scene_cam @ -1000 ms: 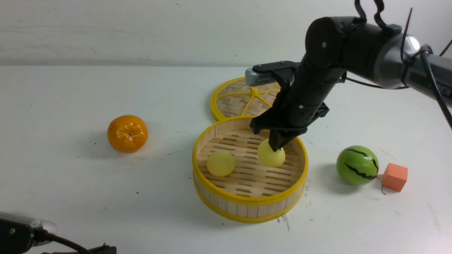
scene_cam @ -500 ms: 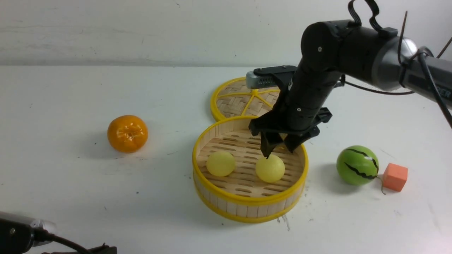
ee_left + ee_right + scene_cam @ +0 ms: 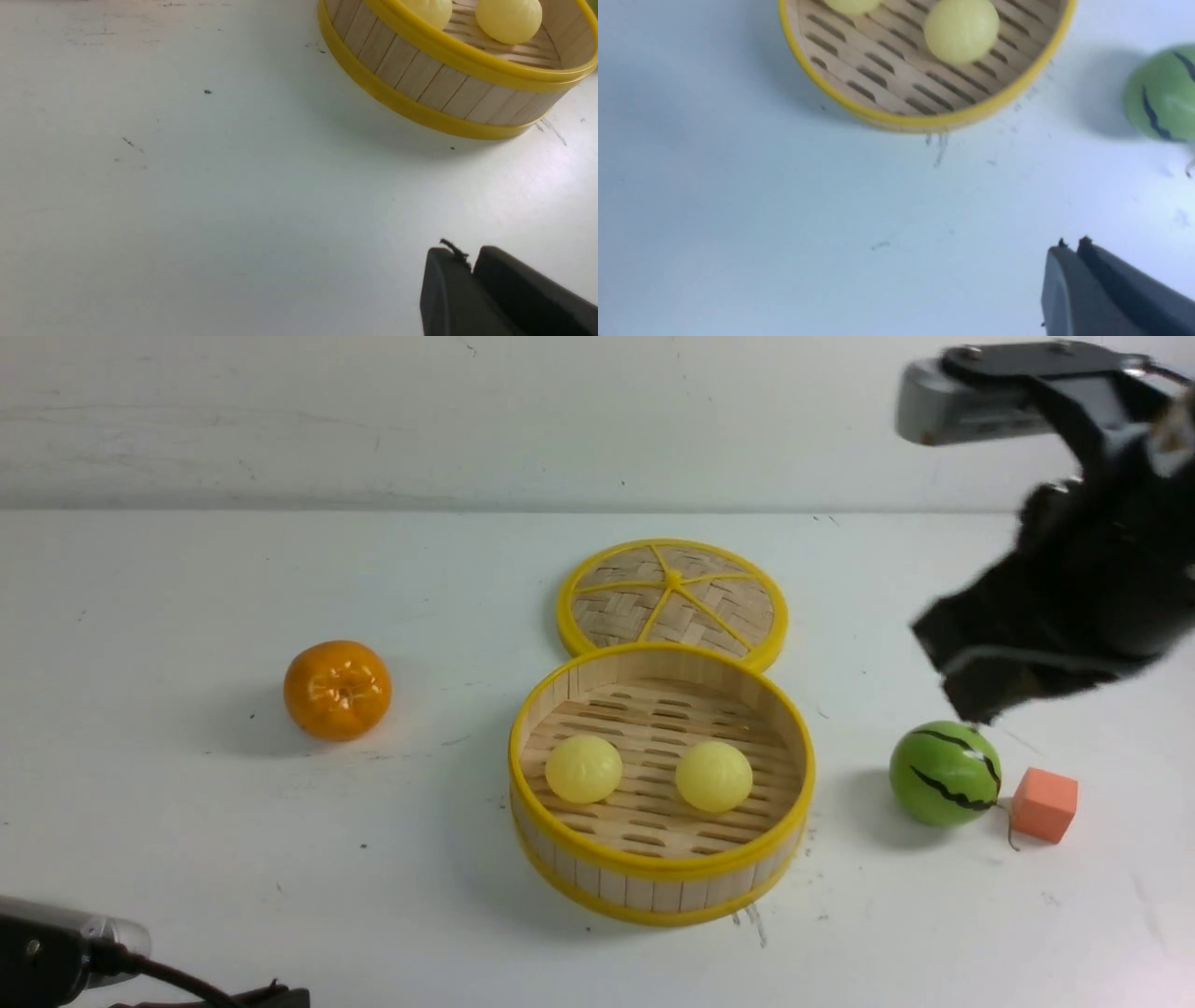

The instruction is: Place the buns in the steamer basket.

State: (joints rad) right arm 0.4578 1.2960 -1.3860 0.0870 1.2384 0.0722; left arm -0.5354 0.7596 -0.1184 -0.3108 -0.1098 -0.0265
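Buns (image 3: 583,769) rest side by side, not touching, on the slatted floor of the steamer basket (image 3: 653,873), so the task looks finished. That likely explains the right gripper (image 3: 971,695) hanging high, with the buns low to its left, its jaws pressed together on nothing. The left gripper (image 3: 469,266) sits low, the basket beyond it, likewise closed and empty. Each bun is pale yellow, glossy, round and faintly pleated.

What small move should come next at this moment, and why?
Probably just park the right gripper at its side, shut and empty as it is: the left bun and the right bun already rest apart on the slatted floor of the steamer basket, so nothing seems left to pick.
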